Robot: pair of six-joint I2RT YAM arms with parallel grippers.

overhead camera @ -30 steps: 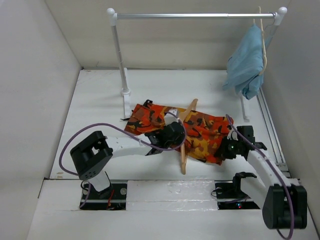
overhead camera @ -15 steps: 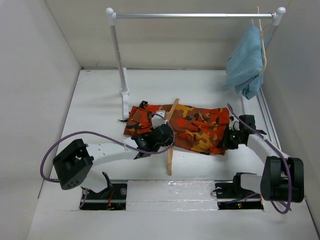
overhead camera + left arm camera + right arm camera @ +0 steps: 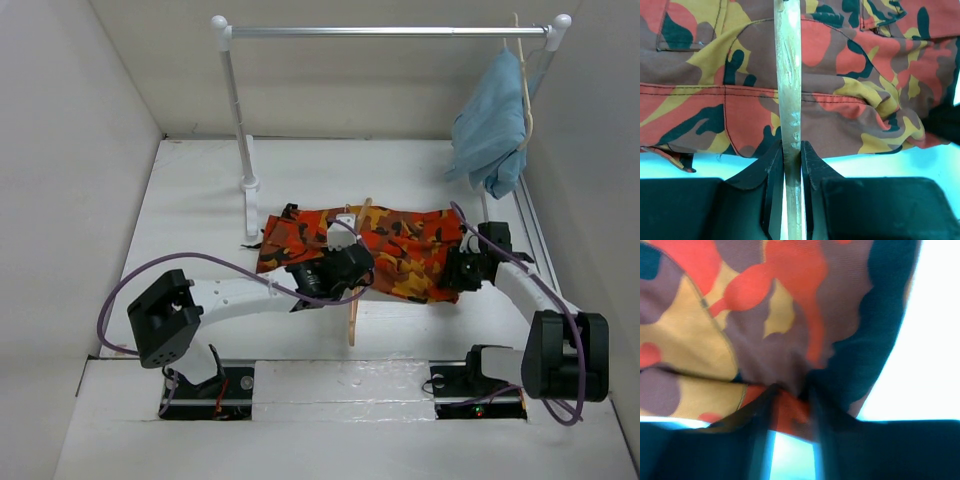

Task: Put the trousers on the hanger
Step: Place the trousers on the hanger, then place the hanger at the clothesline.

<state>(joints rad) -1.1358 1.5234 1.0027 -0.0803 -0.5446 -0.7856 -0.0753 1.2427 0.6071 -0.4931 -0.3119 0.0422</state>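
Trousers (image 3: 400, 250) flat on the table (image 3: 200, 200), only the left gripper clamped.
The camouflage cloth lies mid-table with the wooden hanger (image 3: 352, 318) laid across it, one end sticking out toward the arms. The left gripper (image 3: 791, 150) pinches the hanger's bar between its fingers. The right gripper (image 3: 790, 390) is opening at the trousers' right edge. A light blue garment (image 3: 490, 125) hangs on the rack (image 3: 390, 32) behind.
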